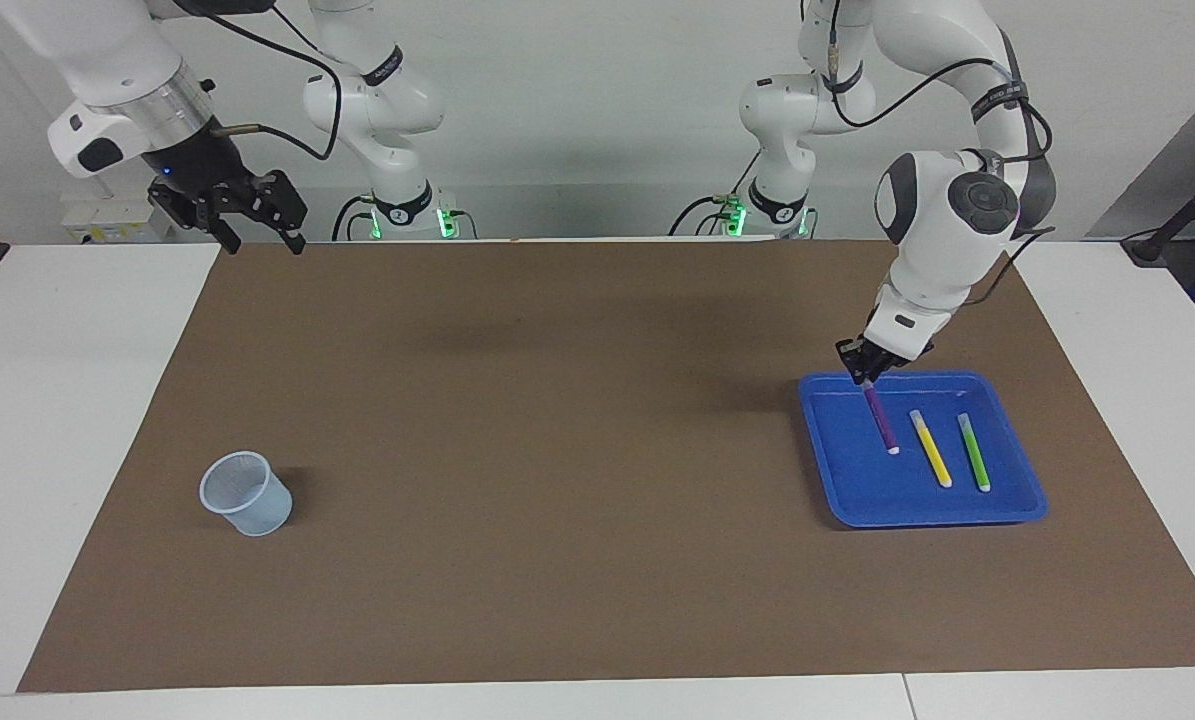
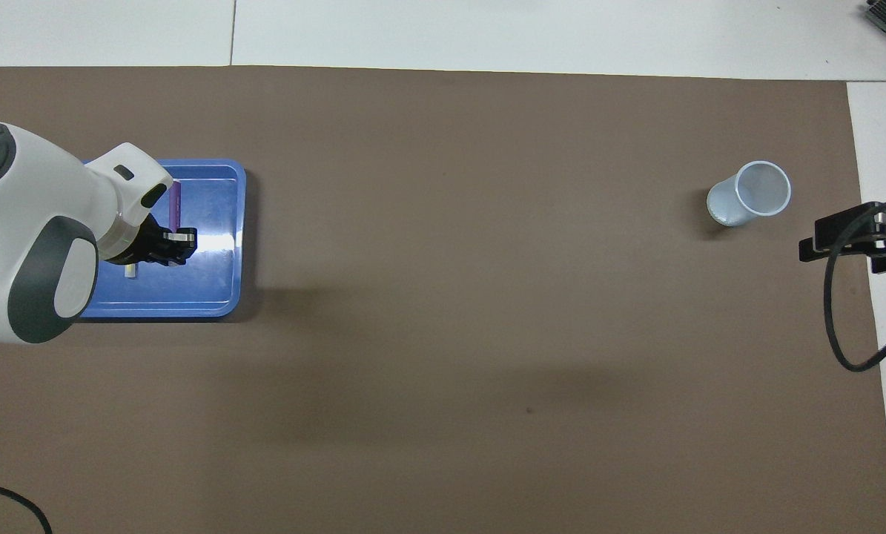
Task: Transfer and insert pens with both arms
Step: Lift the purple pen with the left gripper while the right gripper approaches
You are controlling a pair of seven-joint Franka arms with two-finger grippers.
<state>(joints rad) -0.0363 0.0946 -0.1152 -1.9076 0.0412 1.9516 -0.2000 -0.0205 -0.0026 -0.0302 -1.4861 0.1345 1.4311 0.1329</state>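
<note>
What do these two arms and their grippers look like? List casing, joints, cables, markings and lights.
Both arms are glossy white with rounded segments. The left arm has dark grey joint caps, a black lettered band and a looping black cable. The right arm has a silver wrist ring. The left gripper and right gripper are black. Both bases glow green.

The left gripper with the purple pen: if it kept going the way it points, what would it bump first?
The left gripper points down, so the purple pen it holds would likely touch the blue tray first, beside the yellow pen.
</note>
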